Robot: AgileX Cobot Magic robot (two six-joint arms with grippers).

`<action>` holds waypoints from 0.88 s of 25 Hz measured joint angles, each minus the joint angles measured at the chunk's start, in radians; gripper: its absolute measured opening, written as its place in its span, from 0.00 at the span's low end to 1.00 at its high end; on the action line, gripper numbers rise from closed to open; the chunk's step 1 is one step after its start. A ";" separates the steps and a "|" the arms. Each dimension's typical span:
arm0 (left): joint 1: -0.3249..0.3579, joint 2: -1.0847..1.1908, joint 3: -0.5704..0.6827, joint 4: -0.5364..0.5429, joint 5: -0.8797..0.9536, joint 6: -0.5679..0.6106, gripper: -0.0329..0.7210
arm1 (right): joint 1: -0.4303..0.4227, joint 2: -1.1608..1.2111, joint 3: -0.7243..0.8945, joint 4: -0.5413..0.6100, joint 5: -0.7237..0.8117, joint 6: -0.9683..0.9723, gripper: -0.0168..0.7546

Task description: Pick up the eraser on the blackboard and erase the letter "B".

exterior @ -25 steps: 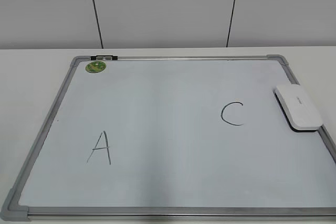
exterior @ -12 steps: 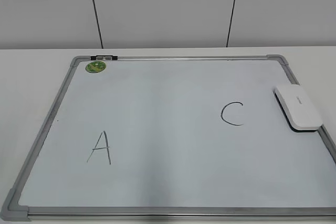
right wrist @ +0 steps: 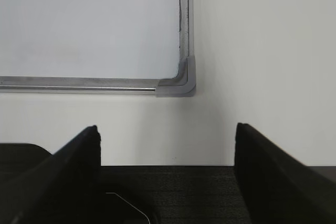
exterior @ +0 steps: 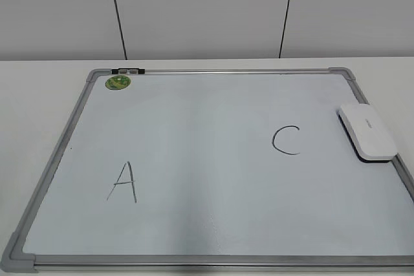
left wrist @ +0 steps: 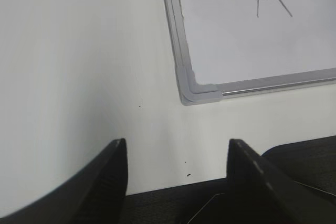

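Exterior view: the blackboard [exterior: 213, 159], a white dry-erase board with a grey metal frame, lies flat on the white surface [exterior: 39, 95]. The eraser [exterior: 367, 131] rests on the board at its right edge, white top up, thin dark underside showing along its left side. Just left of it is a black letter "C" [exterior: 286, 139]; a letter "A" [exterior: 123, 182] sits well apart at lower left. Between them the board is plain white, with no "B" to be seen. A round green magnet [exterior: 118, 82] sits in the far left corner, beside a small black-and-silver clip [exterior: 127, 70] on the top frame. No arm shows here.

Left wrist view: left hand [left wrist: 176, 156] hangs over the bare surface, dark fingers [left wrist: 113, 174] spread apart, nothing between them. Ahead lies a grey plastic board corner [left wrist: 197, 90] and the "A" at the top edge.

Right wrist view: right hand [right wrist: 167, 142] is also spread wide and empty, fingers [right wrist: 84, 150] over the surface near its dark front edge, probably the surface's rim. A grey board corner [right wrist: 181, 82] lies ahead; the eraser is out of frame.
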 joint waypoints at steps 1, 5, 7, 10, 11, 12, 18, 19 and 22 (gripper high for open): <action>0.000 0.000 0.000 0.000 0.000 -0.001 0.63 | 0.000 0.000 0.000 0.000 0.000 0.000 0.78; 0.000 0.000 0.000 0.001 0.000 -0.001 0.63 | 0.000 0.000 0.000 0.000 0.000 0.000 0.78; 0.000 0.000 0.000 0.001 0.000 -0.001 0.63 | 0.000 0.000 0.000 0.000 0.000 0.000 0.78; 0.000 0.000 0.000 0.001 0.000 -0.002 0.63 | 0.000 0.000 0.000 0.000 0.000 0.000 0.78; 0.000 0.000 0.000 0.001 0.000 -0.002 0.63 | 0.000 -0.002 0.000 0.000 0.000 0.000 0.78; 0.000 0.000 0.000 0.001 0.000 -0.002 0.63 | 0.000 -0.007 0.000 0.000 0.000 0.000 0.78; 0.024 -0.125 0.000 0.001 0.000 -0.002 0.63 | 0.000 -0.098 0.000 -0.002 -0.002 0.000 0.78; 0.026 -0.153 0.000 0.001 0.000 -0.002 0.63 | 0.000 -0.125 0.000 -0.007 -0.002 0.000 0.78; 0.028 -0.249 0.000 0.001 0.000 -0.002 0.63 | 0.000 -0.186 0.000 -0.007 -0.002 0.000 0.78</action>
